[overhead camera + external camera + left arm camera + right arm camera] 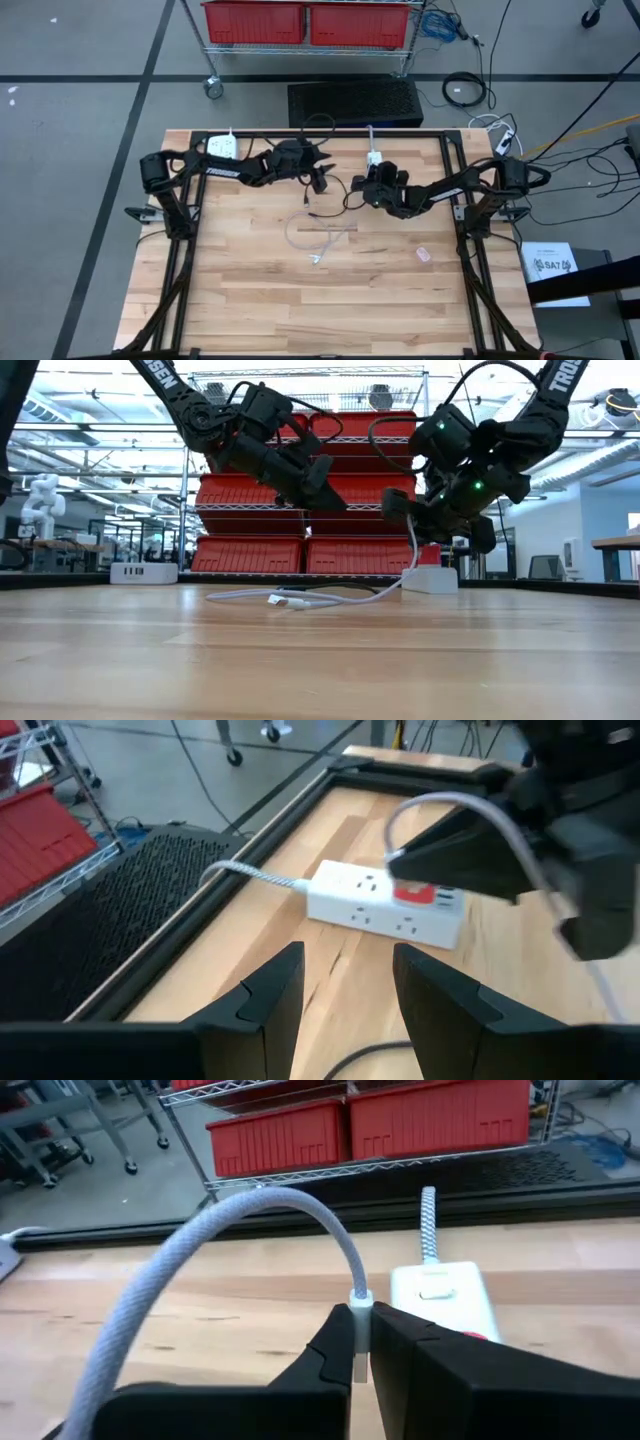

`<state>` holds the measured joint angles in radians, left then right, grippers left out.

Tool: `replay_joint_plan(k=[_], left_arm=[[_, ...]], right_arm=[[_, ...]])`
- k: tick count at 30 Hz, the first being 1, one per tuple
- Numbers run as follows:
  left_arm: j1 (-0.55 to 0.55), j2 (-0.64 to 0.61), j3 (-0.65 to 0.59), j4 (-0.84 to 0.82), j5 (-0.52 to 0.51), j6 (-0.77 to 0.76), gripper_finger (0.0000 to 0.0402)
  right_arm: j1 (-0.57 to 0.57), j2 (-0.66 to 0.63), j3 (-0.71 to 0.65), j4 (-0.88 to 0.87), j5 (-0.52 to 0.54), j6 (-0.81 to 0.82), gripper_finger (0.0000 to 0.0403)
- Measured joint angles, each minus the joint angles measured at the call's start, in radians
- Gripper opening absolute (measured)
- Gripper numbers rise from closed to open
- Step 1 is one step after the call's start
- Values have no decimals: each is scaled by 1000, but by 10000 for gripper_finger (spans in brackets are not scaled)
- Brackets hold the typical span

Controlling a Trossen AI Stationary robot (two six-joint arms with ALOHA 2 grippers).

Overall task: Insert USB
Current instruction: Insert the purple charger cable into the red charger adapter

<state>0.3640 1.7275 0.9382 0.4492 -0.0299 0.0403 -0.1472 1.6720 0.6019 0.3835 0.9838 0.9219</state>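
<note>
Table [250, 290]: pale butcher-block wood in long strips, framed by dark metal rails.
Cables [318, 237]: two, one black, one a pale grey braided cord, looped near the table centre; one end lies loose at about 6 o'clock of the loop, the other rises to the right gripper.
USB plug [360, 1342]: small silvery metal tip with a white collar, pinched upright, just short of the strip.
Power strips [440, 1295]: two, white smooth plastic blocks, one at the far left corner, the other, with a red switch, at the table's 12 o'clock edge; a black-and-white woven cord leaves it.
Right gripper [362, 1350]: fingers clamped on the USB plug, held above the wood.
Left gripper [345, 985]: two dark fingers parted, nothing between them, hovering at 9 o'clock of the strip.
Bins [305, 22]: at least six red plastic, on a wire rack beyond the table.
</note>
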Motion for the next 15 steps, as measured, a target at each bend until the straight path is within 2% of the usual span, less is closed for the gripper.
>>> replay_joint_plan(k=[7, 11, 15], left_arm=[[-43, 0, 0, 20, 0, 2, 162], [-67, 0, 0, 15, 0, 6, 162], [-73, 0, 0, 18, -19, 14, 162]], right_arm=[[-46, -27, 2, -55, -67, -13, 0], [-36, -107, -3, -82, -114, -104, 0], [-11, -194, -2, -124, -113, -164, 0]])
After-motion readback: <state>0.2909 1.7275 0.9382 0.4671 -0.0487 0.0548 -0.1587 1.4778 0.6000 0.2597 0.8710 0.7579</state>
